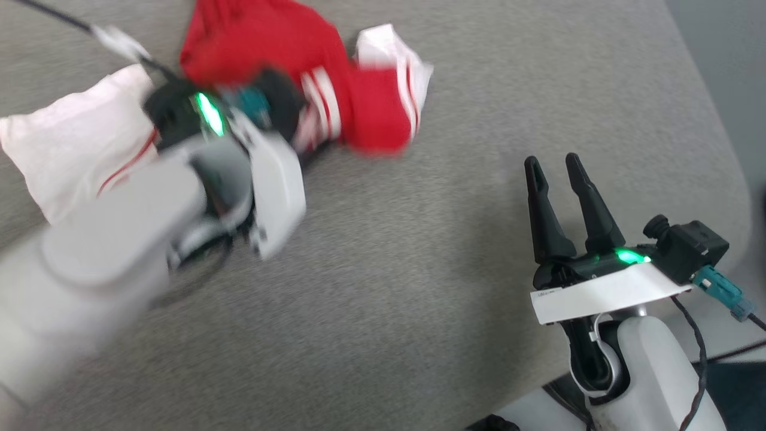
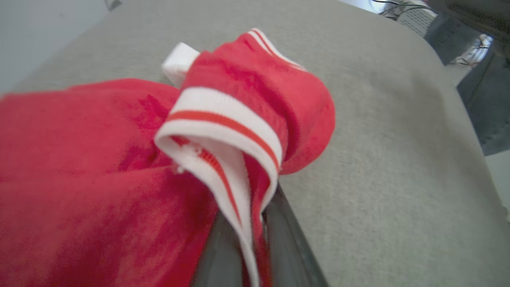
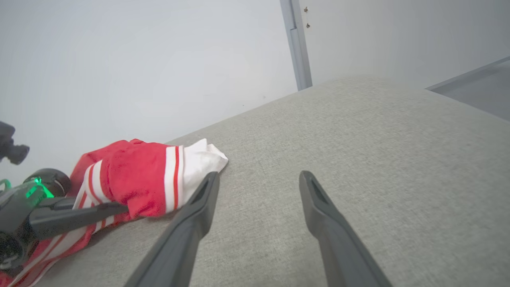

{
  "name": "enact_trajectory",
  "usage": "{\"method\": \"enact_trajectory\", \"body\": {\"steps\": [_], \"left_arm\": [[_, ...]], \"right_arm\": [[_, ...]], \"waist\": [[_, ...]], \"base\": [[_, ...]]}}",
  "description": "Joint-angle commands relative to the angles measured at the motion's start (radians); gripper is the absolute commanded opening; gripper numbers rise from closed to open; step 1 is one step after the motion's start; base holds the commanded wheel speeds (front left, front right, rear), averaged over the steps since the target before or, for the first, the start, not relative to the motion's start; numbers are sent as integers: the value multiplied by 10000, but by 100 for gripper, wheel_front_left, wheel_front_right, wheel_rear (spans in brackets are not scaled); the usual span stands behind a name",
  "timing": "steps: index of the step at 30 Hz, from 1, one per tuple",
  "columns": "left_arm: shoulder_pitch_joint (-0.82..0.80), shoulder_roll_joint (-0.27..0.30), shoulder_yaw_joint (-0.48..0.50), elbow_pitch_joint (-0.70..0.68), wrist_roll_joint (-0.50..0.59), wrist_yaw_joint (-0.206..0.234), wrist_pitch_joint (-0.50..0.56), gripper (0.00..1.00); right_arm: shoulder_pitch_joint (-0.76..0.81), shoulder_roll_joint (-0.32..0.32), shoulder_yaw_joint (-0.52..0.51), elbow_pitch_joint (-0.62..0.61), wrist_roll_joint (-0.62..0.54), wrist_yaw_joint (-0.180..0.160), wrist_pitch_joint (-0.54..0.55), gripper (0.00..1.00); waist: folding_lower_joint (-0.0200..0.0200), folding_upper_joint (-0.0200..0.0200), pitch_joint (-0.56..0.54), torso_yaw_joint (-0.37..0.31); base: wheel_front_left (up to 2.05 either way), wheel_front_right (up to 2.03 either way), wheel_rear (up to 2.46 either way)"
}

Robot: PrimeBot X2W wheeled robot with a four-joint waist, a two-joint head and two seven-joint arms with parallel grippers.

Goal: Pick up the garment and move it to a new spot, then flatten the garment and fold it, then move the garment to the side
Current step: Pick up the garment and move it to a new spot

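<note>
head: high, downward | left wrist: close | right wrist: low | all 3: garment

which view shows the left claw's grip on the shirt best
The left wrist view: the left claw pinches the garment by its striped trim, between both fingers. The head view is blurred there, the arm covering the grip. The right wrist view shows that claw side-on against the cloth.

Bright even light w/ faint shadows; left arm motion-blurred in head view, garment soft up close.
</note>
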Motion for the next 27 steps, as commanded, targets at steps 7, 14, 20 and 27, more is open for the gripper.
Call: {"method": "enact_trajectory", "body": {"steps": [7,14,20,27], "left_arm": [[1630,716,-105,-1124,488,13,1562,0],[1982,1038,-152,-1088,459,13,2012,31],[1327,1047,-20,-1551,-222,27,1206,100],[1395,1000,-16,-1906,-1126,23,-1034,100]], "right_arm": [[287,3,38,-125,331,0,-48,100],[277,3,10,-98,210,0,-48,100],[194,-2,-267,25,-468,0,-48,100],[238,0,-782,513,-1857,0,-49,100]], "waist": [[0,0,220,-709],[0,0,82,-629],[0,0,-300,56],[0,0,-1345,1632]], "base": [[0,0,0],[0,0,0],[0,0,0],[0,0,0]]}}
